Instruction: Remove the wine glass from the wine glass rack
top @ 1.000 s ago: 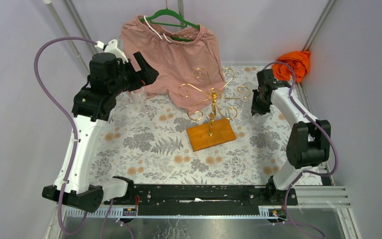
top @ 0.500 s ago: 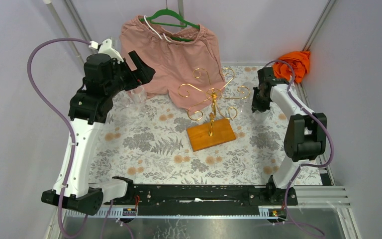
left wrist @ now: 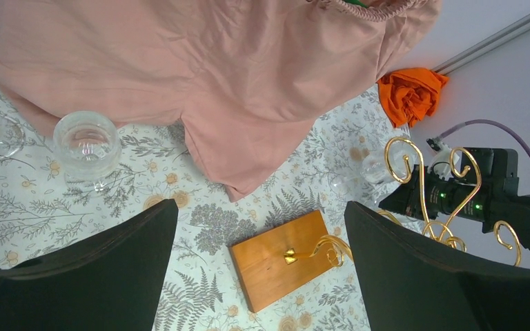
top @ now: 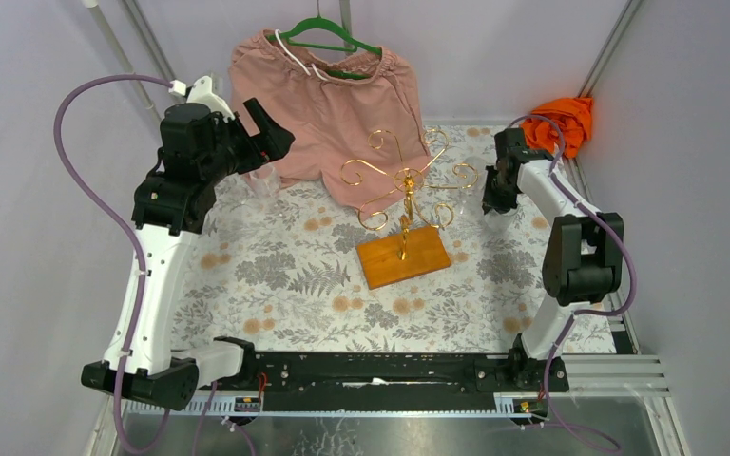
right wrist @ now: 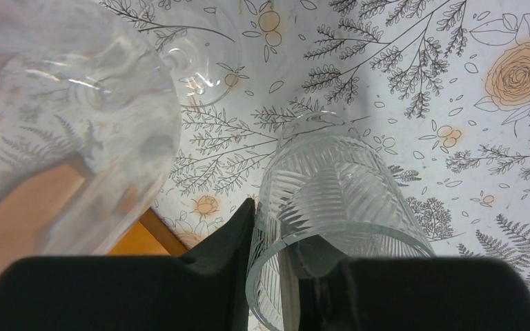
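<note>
Cut-glass wine glass (right wrist: 331, 193), seemingly in right gripper (right wrist: 276, 234)

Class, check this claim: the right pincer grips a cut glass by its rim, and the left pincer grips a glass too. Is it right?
Not quite. The left pincer stands wide open, holding nothing, as the left wrist view shows. The right pincer does grip the cut glass by its rim.

1. I'm watching the wine glass rack (top: 405, 195) standing upright mid-counter (top: 276, 275): gold post, curled scroll arms, orange-brown wooden base.
2. The wine glass (right wrist: 331, 200), clear with cut ribbing, is sitting just beside a scroll arm, its wall pinched in the right pincer (right wrist: 276, 245).
</note>
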### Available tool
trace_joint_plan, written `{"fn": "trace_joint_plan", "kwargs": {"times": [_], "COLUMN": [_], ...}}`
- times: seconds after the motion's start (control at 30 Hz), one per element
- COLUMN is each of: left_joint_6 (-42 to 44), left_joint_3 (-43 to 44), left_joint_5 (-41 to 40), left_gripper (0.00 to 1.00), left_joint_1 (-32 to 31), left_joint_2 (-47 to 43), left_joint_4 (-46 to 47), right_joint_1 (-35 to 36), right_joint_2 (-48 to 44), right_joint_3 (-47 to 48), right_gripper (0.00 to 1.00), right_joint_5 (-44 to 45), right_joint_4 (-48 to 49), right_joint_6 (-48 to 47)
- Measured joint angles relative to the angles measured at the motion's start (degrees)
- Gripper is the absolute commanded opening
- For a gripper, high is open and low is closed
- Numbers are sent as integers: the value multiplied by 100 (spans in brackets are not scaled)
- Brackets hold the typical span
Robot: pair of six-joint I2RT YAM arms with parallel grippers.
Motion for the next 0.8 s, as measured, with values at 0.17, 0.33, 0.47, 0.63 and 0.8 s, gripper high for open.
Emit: {"fn": "trace_joint_plan", "kwargs": {"times": [0.17,0.33,0.47,0.63,0.8], "left_joint_6": [4,42,42,42,42], "left_joint_3": [-22,-70,-140,-186,-188], "left_joint_5": [33,85,136,205,221], "left_gripper": [99,99,99,99,99], "left_joint_1": [37,70,76,103,103], "left_joint_2": [0,-7,-7,-7,-7], "left_joint_4": [33,87,116,136,140], "right_joint_1": [-13,-13,-15,-31,-39], "right_joint_2": [177,234,229,219,214], "right_joint_3": [90,125,44,-42,-70], "right_gripper": [0,0,0,0,1], "right_joint_5": [2,-11,-26,-46,-116], "right_joint_4": [9,118,299,527,592], "right_joint_6": [-17,-17,-15,-11,-11]}}
